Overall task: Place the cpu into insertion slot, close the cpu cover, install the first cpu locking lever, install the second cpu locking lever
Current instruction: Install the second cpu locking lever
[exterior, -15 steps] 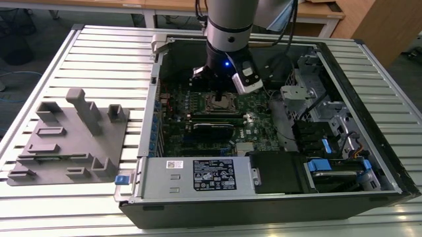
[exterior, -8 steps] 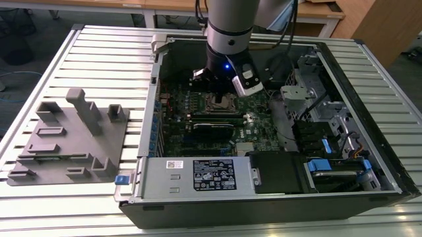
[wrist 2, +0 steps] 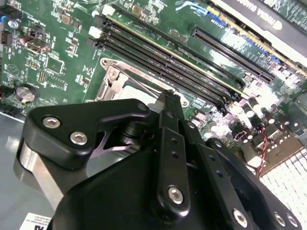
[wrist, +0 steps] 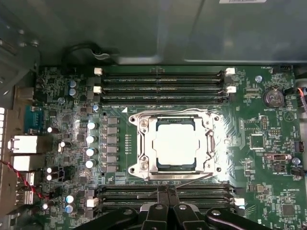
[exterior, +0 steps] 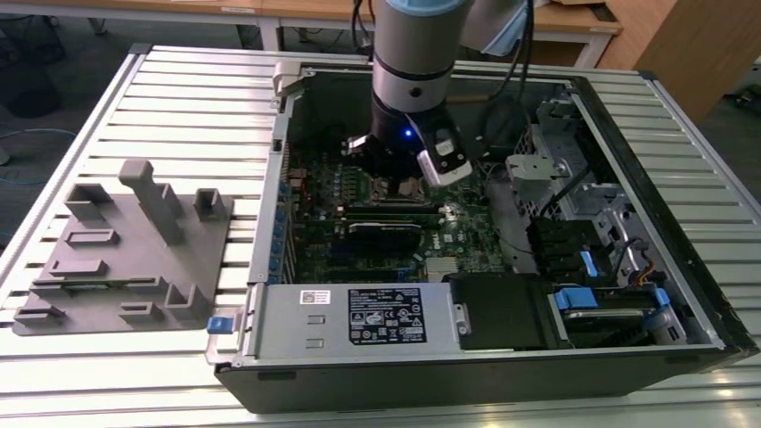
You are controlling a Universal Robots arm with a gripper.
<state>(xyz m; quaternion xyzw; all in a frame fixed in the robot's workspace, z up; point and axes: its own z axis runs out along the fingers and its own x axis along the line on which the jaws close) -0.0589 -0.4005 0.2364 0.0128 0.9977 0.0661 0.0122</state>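
Note:
In the first wrist view the cpu [wrist: 175,143], a silvery square, lies in the insertion slot [wrist: 134,167] on the green motherboard. The cpu cover [wrist: 209,143], a metal frame, lies flat around it. A thin locking lever [wrist: 196,177] runs along the socket edge nearest my gripper [wrist: 166,191]. Its black fingers are shut together, with the tips right at that lever; contact cannot be judged. The second wrist view shows the gripper [wrist 2: 168,93] tip at the edge of the cover [wrist 2: 115,79]. From the exterior view the gripper [exterior: 398,174] reaches down into the open case over the slot [exterior: 405,190].
Long black memory slots [wrist: 163,86] flank the socket on both sides, and capacitors [wrist: 91,139] stand beside it. The case walls [exterior: 280,178], drive cage [exterior: 559,169] and power supply [exterior: 356,316] box in the board. A grey fixture plate [exterior: 125,254] lies on the slatted table at the exterior view's left.

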